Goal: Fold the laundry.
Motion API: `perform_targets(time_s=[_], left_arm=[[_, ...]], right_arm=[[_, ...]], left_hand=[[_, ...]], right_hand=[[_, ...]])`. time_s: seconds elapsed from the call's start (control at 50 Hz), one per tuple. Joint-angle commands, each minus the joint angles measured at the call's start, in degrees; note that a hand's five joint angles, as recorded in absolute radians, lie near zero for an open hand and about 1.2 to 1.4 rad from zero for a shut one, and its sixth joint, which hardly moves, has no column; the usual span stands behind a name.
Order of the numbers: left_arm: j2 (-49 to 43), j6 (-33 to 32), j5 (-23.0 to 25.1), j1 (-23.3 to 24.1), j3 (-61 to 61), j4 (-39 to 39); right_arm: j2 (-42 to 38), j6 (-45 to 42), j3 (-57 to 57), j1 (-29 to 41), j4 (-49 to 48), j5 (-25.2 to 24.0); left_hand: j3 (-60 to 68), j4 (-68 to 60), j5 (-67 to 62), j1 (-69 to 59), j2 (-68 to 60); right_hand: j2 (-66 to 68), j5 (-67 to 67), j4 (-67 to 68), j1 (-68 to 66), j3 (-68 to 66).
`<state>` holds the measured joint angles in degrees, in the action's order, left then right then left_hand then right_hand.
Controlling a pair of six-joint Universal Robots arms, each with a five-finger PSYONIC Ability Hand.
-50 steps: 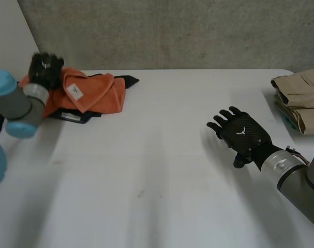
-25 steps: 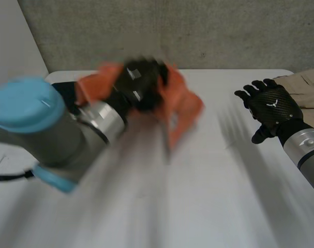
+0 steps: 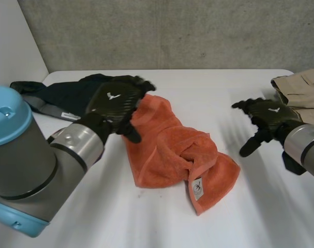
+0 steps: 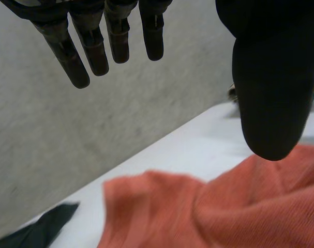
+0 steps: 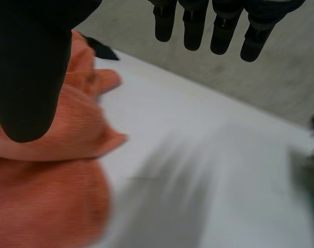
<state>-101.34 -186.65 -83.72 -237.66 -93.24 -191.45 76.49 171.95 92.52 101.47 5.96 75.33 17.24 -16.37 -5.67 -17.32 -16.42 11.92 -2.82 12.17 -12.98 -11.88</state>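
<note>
An orange towel (image 3: pixel 169 150) lies crumpled in the middle of the white table (image 3: pixel 146 222), its label near the front corner. My left hand (image 3: pixel 114 102) hovers over the towel's far left edge, fingers straight and holding nothing. In the left wrist view the left hand (image 4: pixel 268 77) is spread above the orange towel (image 4: pixel 224 206). My right hand (image 3: pixel 265 116) is open above the table, to the right of the towel. In the right wrist view the right hand (image 5: pixel 30 67) has straight fingers, and the orange towel (image 5: pixel 43 170) lies beneath its thumb.
A dark garment (image 3: pixel 63 95) lies at the back left, partly behind my left hand. A stack of folded beige clothes (image 3: pixel 301 98) sits at the right edge of the table. A grey wall (image 3: pixel 172 31) stands behind the table.
My left hand swung the orange towel from the back-left pile to the table's middle and let it go. My right hand moved right, toward the beige stack.
</note>
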Motion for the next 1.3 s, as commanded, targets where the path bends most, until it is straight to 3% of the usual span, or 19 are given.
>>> perform_targets(time_s=[0.02,0.08,0.2,0.26,0.28,0.36,0.44,0.54,0.74,0.84,0.92,1.02,1.08,1.14,1.18,1.22,1.24,1.3], left_arm=[[-1.93,-0.12,0.05,-3.07,-5.63,0.46],[-2.28,-0.03,0.14,-3.68,-7.21,0.11],[-2.20,0.23,0.05,-6.84,-8.53,-0.33],[-2.20,0.32,0.14,-7.29,-8.71,-0.33],[-2.20,0.23,0.23,-7.46,-8.88,-0.33],[-2.37,0.32,0.32,-7.90,-8.97,-0.33],[-2.81,0.41,0.40,-9.31,-8.97,-0.33],[-7.02,0.49,0.40,-9.92,-7.66,-0.68],[-16.08,1.72,0.23,-8.96,-0.19,-1.56],[-20.65,5.41,0.32,-6.50,5.17,-1.39],[-24.52,11.12,4.00,-3.25,8.34,-0.51],[-25.49,18.05,12.08,-0.44,8.95,0.98],[-25.49,20.09,13.50,0.01,9.22,1.25],[-25.31,22.81,13.41,0.27,9.83,0.72],[-25.49,25.36,13.24,0.80,11.59,0.55],[-25.93,26.85,12.80,1.32,12.91,0.37],[-26.19,27.64,12.01,1.76,13.87,0.37],[-26.19,27.92,9.38,1.68,15.02,0.72]], right_arm=[[-6.43,2.60,-3.66,6.10,3.80,-0.36],[-8.36,1.64,-4.19,9.97,2.57,-0.19],[-12.14,-1.88,-3.49,14.81,-4.19,0.60],[-13.55,-4.16,-4.02,16.57,-7.09,2.09],[-13.38,-5.82,-4.45,17.09,-8.41,3.93],[-11.63,-11.72,-6.12,17.89,-10.88,7.37],[-2.94,-14.01,-8.32,19.73,-10.97,7.11],[5.85,-13.84,-12.27,20.18,-10.70,5.09],[12.72,-11.82,-16.50,21.75,-7.81,2.63],[14.74,-8.56,-17.03,23.34,-7.45,2.71],[16.50,-7.68,-17.03,23.34,-7.45,3.07],[17.21,-7.68,-17.46,23.16,-7.54,3.07],[17.29,-7.33,-17.82,23.43,-7.54,3.07],[17.47,-6.63,-17.82,23.43,-7.54,3.15],[18.26,-6.19,-17.99,23.43,-7.54,3.15],[19.31,-6.01,-18.17,23.43,-7.45,3.24],[20.36,-5.92,-18.26,23.34,-7.54,3.50],[21.77,-5.84,-18.26,22.55,-7.28,3.68]], left_hand=[[-0.97,0.10,-0.60,1.05,0.15],[-0.97,0.10,-0.60,1.05,0.15],[-0.97,0.10,-0.60,1.05,0.15],[-0.97,0.10,-0.60,1.05,0.15],[-0.97,0.10,-0.60,1.05,0.15],[-2.81,1.93,1.24,2.89,1.99],[-3.83,2.95,2.26,3.91,3.01],[-5.01,4.13,3.43,5.08,4.18],[-6.52,5.64,4.95,6.60,5.70],[-6.53,5.65,4.95,6.60,5.70],[-5.35,4.47,3.78,5.42,4.53],[-4.85,3.97,3.27,4.92,4.02],[-4.34,3.46,2.77,4.42,3.52],[-0.15,-0.73,-1.42,0.22,-0.68],[13.25,-14.13,-14.83,-13.18,-14.08],[34.90,-35.78,-36.48,-34.83,-35.73],[61.67,-62.55,-63.24,-61.59,-62.49],[62.76,-63.63,-64.33,-62.68,-63.58]], right_hand=[[-1.92,2.82,-2.17,2.98,1.88],[-1.92,2.82,-2.17,2.98,1.88],[10.75,-9.86,10.51,-9.69,-10.79],[43.63,-42.74,43.39,-42.57,-43.68],[67.84,-66.94,67.59,-66.77,-67.88],[68.08,-67.18,67.83,-67.02,-68.12],[68.08,-67.18,67.83,-67.02,-68.12],[68.08,-67.18,67.83,-67.02,-68.12],[68.08,-67.18,67.83,-67.02,-68.12],[68.08,-67.18,67.83,-67.02,-68.12],[68.08,-67.18,67.83,-67.02,-68.12],[68.08,-67.18,67.83,-67.02,-68.12],[68.08,-67.18,67.83,-67.02,-68.12],[68.08,-67.18,67.83,-67.02,-68.12],[68.08,-67.18,67.83,-67.02,-68.12],[68.08,-67.18,67.83,-67.02,-68.12],[68.08,-67.18,67.83,-67.02,-68.12],[68.08,-67.18,67.83,-67.02,-68.12]])
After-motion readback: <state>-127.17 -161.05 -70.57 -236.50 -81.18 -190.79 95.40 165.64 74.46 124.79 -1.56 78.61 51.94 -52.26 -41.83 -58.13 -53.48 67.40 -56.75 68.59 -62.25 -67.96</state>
